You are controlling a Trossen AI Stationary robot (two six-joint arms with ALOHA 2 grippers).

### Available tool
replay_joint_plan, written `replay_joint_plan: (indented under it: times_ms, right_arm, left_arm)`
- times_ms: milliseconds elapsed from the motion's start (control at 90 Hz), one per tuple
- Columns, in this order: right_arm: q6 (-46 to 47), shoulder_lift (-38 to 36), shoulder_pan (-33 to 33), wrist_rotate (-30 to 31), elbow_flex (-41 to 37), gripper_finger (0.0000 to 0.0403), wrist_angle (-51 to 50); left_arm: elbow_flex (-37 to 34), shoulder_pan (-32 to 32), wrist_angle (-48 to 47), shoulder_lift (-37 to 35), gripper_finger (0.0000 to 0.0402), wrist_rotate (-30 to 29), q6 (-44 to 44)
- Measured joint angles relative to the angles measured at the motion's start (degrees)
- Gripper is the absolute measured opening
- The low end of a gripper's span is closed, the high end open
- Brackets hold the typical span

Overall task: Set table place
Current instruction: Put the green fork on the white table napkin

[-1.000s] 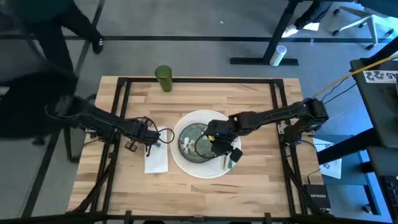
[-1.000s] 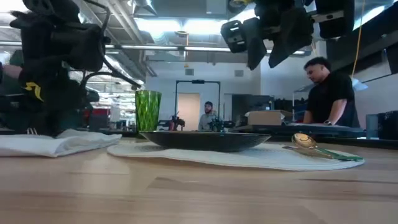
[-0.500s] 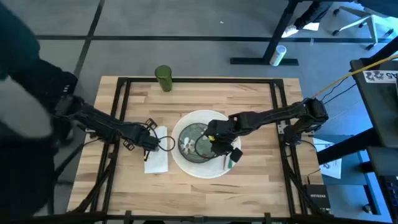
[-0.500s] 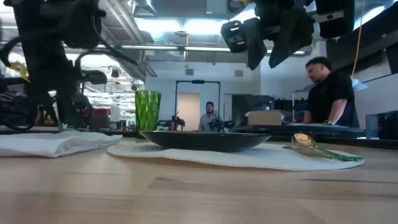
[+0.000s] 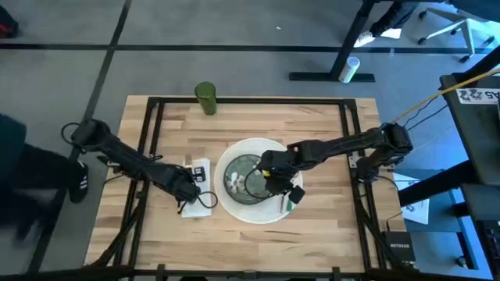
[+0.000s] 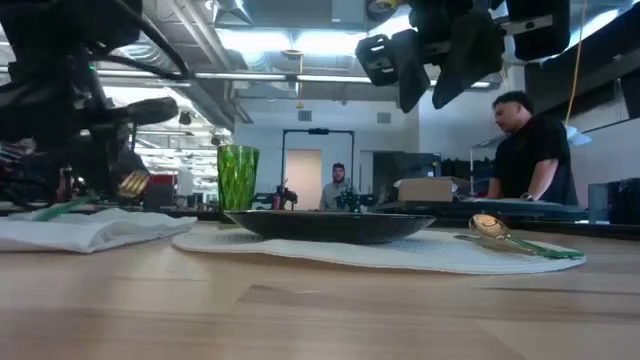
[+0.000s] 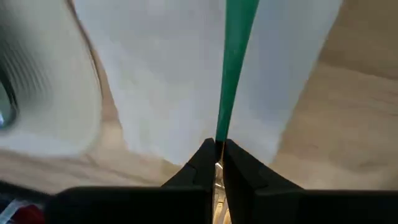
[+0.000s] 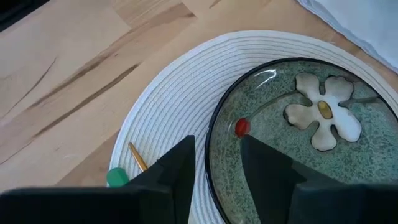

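behind the light-wood table (image 5: pixel 312 125), an open workshop with ceiling lights runs back to a doorway, where two people (image 6: pixel 530 150) stand or sit past the far edge. on the tabletop, framed by thin black rails, the left gripper (image 7: pixel 216 163) hangs low over a folded white napkin (image 5: pixel 196 204), its two dark fingers (image 7: pixel 200 165) pinched together on the end of a green-handled utensil (image 7: pixel 233 68) that stretches out ahead of them across the cloth. just beside that gripper, toward the table's middle, lies a round white woven placemat (image 5: pixel 233 204) carrying a dark green plate (image 8: pixel 298 149) painted with a pale flower. the right gripper (image 5: pixel 269 178) hovers over this plate, fingers (image 8: pixel 171 177) spread apart and holding nothing; under it, a red dot shows on the plate's glaze. a gold spoon with a green handle (image 6: pixel 510 238) rests on the mat's edge just outside the plate, on the right gripper's outer side. well beyond both grippers, a ribbed green tumbler (image 5: pixel 205 98) stands upright at the table's far edge.
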Motion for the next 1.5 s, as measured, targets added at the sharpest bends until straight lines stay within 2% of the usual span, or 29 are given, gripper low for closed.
replay_joint_plan:
  times_ms: [167, 433, 767, 1233, 1500]
  right_arm:
    - [0.8, 0.0, 0.0, 0.0, 0.0, 0.0115, 0.0]
    - [0.8, 0.0, 0.0, 0.0, 0.0, 0.0115, 0.0]
    - [1.1, 0.0, 0.0, 0.0, 0.0, 0.0115, 0.0]
    - [1.1, 0.0, 0.0, 0.0, 0.0, 0.0115, 0.0]
    - [1.1, 0.0, 0.0, 0.0, 0.0, 0.0115, 0.0]
  left_arm:
    - [0.0, -0.6, 4.4, 1.8, 0.0000, 0.0, 1.3]
    - [0.0, -0.6, 3.9, 1.8, 0.0000, 0.5, 0.5]
    - [0.0, -0.9, 3.9, 1.8, 0.0000, 2.8, -6.6]
    - [0.0, -1.1, 4.5, 1.8, 0.0000, 3.6, -7.1]
    - [0.0, -1.9, 6.6, 4.7, 0.0000, 4.2, -7.8]
